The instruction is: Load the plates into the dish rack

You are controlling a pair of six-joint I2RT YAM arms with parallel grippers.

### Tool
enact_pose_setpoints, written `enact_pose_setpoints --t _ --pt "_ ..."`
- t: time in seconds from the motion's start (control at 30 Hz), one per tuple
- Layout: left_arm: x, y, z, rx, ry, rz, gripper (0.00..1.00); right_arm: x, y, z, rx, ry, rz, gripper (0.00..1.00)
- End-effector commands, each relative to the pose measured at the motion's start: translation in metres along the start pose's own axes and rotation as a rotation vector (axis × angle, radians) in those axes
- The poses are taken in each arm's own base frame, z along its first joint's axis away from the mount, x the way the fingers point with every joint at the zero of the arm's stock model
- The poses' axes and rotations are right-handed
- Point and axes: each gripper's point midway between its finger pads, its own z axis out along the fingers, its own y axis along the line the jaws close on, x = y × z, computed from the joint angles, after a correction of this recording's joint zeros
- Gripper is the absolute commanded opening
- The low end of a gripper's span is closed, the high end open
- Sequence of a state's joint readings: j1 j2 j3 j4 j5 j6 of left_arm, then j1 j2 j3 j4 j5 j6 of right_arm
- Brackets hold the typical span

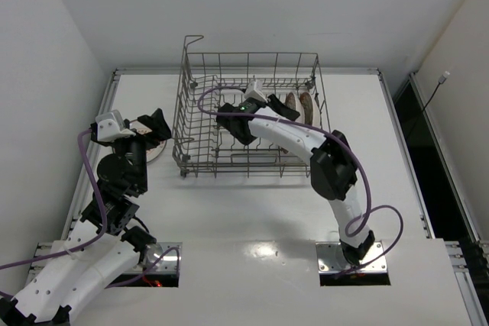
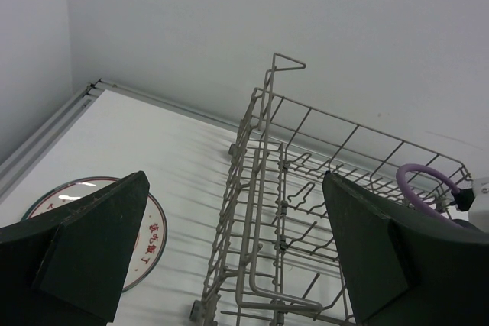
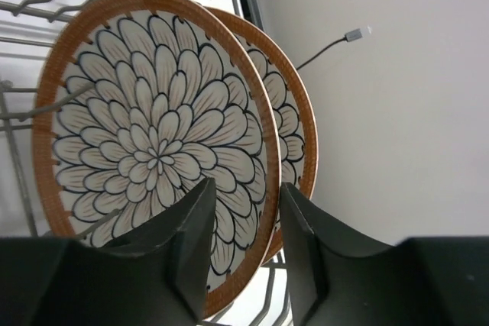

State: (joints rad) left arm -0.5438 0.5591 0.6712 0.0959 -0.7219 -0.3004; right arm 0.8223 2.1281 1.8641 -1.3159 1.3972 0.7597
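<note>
The grey wire dish rack [image 1: 191, 112] stands at the back middle of the table. Two brown-rimmed petal-pattern plates stand upright in its right end, the nearer one [image 3: 153, 112] in front of the other [image 3: 294, 127]; they show in the top view [image 1: 299, 104]. My right gripper [image 3: 244, 196] reaches into the rack [image 3: 23, 112], jaws partly open astride the nearer plate's lower rim. A white plate with red characters [image 2: 153, 242] lies flat on the table left of the rack [image 2: 260, 188]. My left gripper [image 2: 233, 257] hangs wide open and empty above it [image 1: 155, 131].
The rack's raised corner handle [image 1: 195, 38] is at its back left. Rows of upright tines fill the rack's left half [image 1: 221, 150]. A purple cable [image 1: 210, 101] loops from the right arm over the rack. White walls close in at the left and back.
</note>
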Motion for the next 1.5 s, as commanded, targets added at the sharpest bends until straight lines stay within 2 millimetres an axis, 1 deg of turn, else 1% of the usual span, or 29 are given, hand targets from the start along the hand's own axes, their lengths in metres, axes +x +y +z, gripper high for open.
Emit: enact_pose_setpoints --t 0.0,0.13,0.23,0.27,0.37,0.4,0.43,0.47,0.5,0.53,0.57,0.6,0.63,0.77,0.8,0.87,0.9,0.97,1.03,1.1,1.13,1.17,1.23,1.27,1.3,1.37,1.4,1.43,1.47 --pt "-0.008 -0.004 0.0 0.016 -0.03 -0.033 0.96 -0.001 -0.01 -0.004 0.004 0.004 0.007 0.39" --pt "-0.008 -0.004 0.0 0.016 -0.03 -0.033 0.96 -0.01 -0.027 -0.008 -0.012 -0.001 0.063 0.53" --pt "-0.008 -0.004 0.0 0.016 -0.03 -0.033 0.96 -0.022 -0.05 -0.015 -0.043 -0.005 0.134 0.64" --pt "-0.008 -0.003 0.0 0.007 -0.032 -0.033 0.96 -0.028 -0.057 -0.021 -0.062 -0.014 0.161 0.72" --pt "-0.008 -0.003 0.0 0.007 -0.032 -0.033 0.96 -0.032 -0.085 -0.034 -0.139 -0.014 0.266 0.82" --pt "-0.008 -0.003 0.0 0.007 -0.032 -0.033 0.96 -0.035 -0.086 -0.04 -0.204 -0.004 0.32 0.84" --pt "-0.008 -0.003 0.0 0.007 -0.032 -0.033 0.96 -0.028 -0.081 -0.045 -0.244 0.001 0.313 0.86" --pt "-0.009 -0.001 0.0 -0.003 -0.034 -0.033 0.96 -0.026 -0.098 -0.053 -0.298 -0.012 0.378 0.89" --pt "-0.009 -0.001 0.0 -0.003 -0.034 -0.033 0.96 -0.02 -0.093 -0.06 -0.389 0.002 0.382 0.91" --pt "-0.007 0.001 0.001 -0.02 -0.031 -0.027 0.96 -0.01 -0.078 -0.062 -0.441 0.005 0.397 0.92" --pt "-0.007 0.004 0.001 -0.033 -0.033 -0.027 0.96 -0.006 -0.095 -0.069 -0.51 -0.013 0.47 0.94" --pt "-0.006 0.01 0.002 -0.073 -0.035 -0.021 0.99 0.001 -0.088 -0.079 -0.601 -0.002 0.492 1.0" --pt "-0.004 0.013 0.004 -0.098 -0.033 -0.023 0.99 0.015 -0.075 -0.08 -0.644 0.005 0.498 1.0" --pt "0.001 0.03 0.005 -0.206 -0.042 -0.016 1.0 0.044 -0.071 -0.104 -0.864 -0.002 0.603 1.0" --pt "0.004 0.033 0.006 -0.23 -0.039 -0.007 1.0 0.06 -0.058 -0.112 -0.933 0.021 0.579 1.0" --pt "0.01 0.035 0.008 -0.253 -0.029 0.0 1.0 0.062 -0.064 -0.127 -1.034 0.004 0.651 1.0" --pt "0.012 0.036 0.009 -0.263 -0.025 0.007 1.0 0.072 -0.058 -0.128 -1.054 0.018 0.647 1.0" --pt "0.021 0.04 0.01 -0.298 -0.007 0.019 1.0 0.076 -0.055 -0.137 -1.114 0.021 0.666 1.0" --pt "0.037 0.044 0.012 -0.341 0.034 0.042 1.0 0.083 -0.056 -0.141 -1.141 0.027 0.676 1.0" --pt "0.037 0.044 0.017 -0.372 0.037 0.001 1.0 0.086 -0.058 -0.146 -1.174 0.029 0.688 1.0" --pt "0.049 0.049 0.018 -0.396 0.084 0.027 1.0 0.093 -0.057 -0.145 -1.171 0.037 0.679 1.0" --pt "0.032 0.057 0.023 -0.432 0.06 -0.026 1.0 0.099 -0.054 -0.148 -1.195 0.051 0.676 1.0" --pt "0.031 0.063 0.028 -0.458 0.066 -0.13 1.0 0.103 -0.063 -0.153 -1.228 0.029 0.702 1.0" --pt "0.032 0.06 0.027 -0.412 0.095 -0.176 1.0 0.109 -0.062 -0.152 -1.229 0.035 0.71 1.0" --pt "0.028 0.07 0.03 -0.434 0.078 -0.242 1.0 0.114 -0.064 -0.153 -1.24 0.035 0.71 1.0" --pt "0.036 0.068 0.031 -0.409 0.139 -0.304 1.0 0.119 -0.074 -0.155 -1.254 0.021 0.76 1.0" --pt "0.038 0.079 0.033 -0.445 0.151 -0.328 1.0 0.119 -0.08 -0.156 -1.26 0.007 0.777 1.0" --pt "0.041 0.081 0.036 -0.458 0.166 -0.4 1.0 0.12 -0.083 -0.156 -1.262 0.001 0.783 1.0" --pt "0.054 0.078 0.036 -0.438 0.235 -0.443 1.0 0.12 -0.09 -0.157 -1.271 -0.012 0.813 1.0"
